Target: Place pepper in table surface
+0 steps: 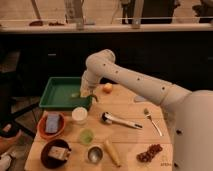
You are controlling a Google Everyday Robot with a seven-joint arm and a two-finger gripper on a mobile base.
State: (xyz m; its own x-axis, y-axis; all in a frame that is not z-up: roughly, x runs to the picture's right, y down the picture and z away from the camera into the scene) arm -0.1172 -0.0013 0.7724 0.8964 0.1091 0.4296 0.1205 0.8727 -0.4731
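Pepper [76,94], pale green, sits above the green tray [64,104] near its right front corner, at the tip of the pincer [86,95]. Pincer clamped. Tabletop [131,107] lies right of it.

So the gripper [86,94] is up in the air by the right side of the green tray [52,95]. The little pale-green pepper [76,95] is right beside it, up over the tray's edge, and it's being held. On the worktop [132,140] just below there's a white cup [79,115], then a small green cup [86,136], with a fork [152,121] off to the right.
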